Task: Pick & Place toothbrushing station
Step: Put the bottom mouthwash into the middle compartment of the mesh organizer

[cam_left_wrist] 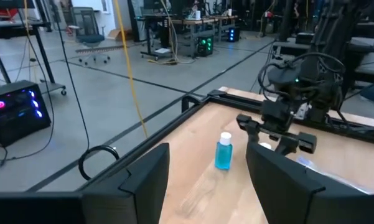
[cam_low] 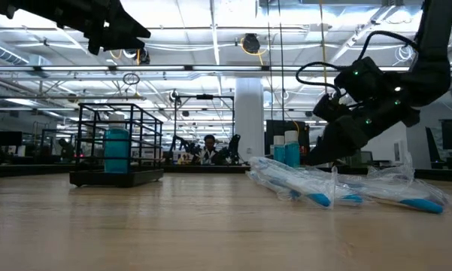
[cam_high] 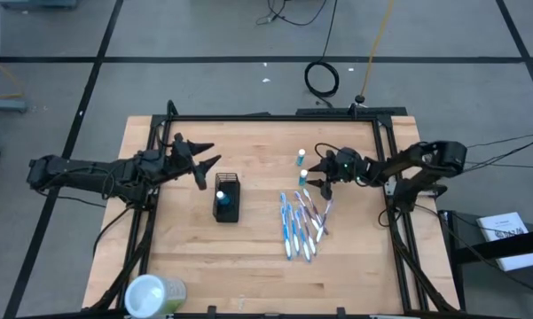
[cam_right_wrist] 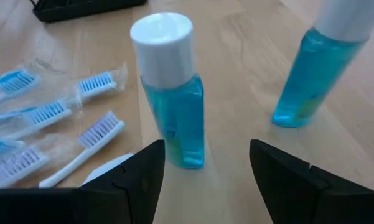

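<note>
The black mesh holder (cam_high: 226, 197) stands upright on the table with a blue bottle (cam_low: 116, 150) inside. Several wrapped toothbrushes (cam_high: 301, 223) lie flat to its right. Two small blue bottles with white caps stand beyond them; one (cam_right_wrist: 171, 93) stands between the open fingers of my right gripper (cam_right_wrist: 205, 171), which do not touch it, and the other (cam_right_wrist: 317, 68) stands beside it. My right gripper (cam_high: 324, 182) is low over the table. My left gripper (cam_high: 204, 164) is open and empty, raised above the table left of the holder.
A pale-green translucent round container (cam_high: 155, 292) lies at the near left edge. A black frame rail (cam_high: 275, 116) runs along the table's far edge. Bare wood lies in front of the holder and the toothbrushes.
</note>
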You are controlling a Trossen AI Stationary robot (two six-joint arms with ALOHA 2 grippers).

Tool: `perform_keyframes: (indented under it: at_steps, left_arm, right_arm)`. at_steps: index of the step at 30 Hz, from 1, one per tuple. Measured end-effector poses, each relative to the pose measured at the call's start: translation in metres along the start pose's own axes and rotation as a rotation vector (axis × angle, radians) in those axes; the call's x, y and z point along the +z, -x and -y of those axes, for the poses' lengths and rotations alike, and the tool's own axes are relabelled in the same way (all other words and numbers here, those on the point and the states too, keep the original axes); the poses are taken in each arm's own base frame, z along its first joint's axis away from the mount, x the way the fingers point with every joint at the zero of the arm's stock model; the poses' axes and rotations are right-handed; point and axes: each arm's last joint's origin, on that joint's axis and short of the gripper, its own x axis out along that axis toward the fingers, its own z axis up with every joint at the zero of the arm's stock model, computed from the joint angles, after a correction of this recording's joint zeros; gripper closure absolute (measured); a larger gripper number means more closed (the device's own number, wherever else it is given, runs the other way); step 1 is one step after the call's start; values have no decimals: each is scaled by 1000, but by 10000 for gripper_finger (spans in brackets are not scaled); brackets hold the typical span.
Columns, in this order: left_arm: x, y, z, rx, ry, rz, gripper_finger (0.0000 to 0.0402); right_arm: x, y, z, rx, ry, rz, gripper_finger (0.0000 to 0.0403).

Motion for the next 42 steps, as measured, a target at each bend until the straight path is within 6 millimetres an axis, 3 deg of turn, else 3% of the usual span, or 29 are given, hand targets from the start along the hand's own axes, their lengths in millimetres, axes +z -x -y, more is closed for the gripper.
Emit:
perform_keyframes:
  at_steps: [6,16,22,32,42]
  left_arm:
    - [0,0,0,-9,2,-3,183]
    - [0,0,1,-10,5,-4,183]
    - [0,0,0,-10,25,-4,183]
    - [0,0,0,-10,32,-4,183]
    - [0,0,1,-10,30,-4,183]
  right_arm:
    - [2,-9,-3,65,49,5,177]
    - [6,-15,-26,171,123,47,177]
    - [6,-17,-33,38,163,37,186]
    - [11,-17,-33,10,198,94,228]
    - [14,-16,-33,4,224,121,302]
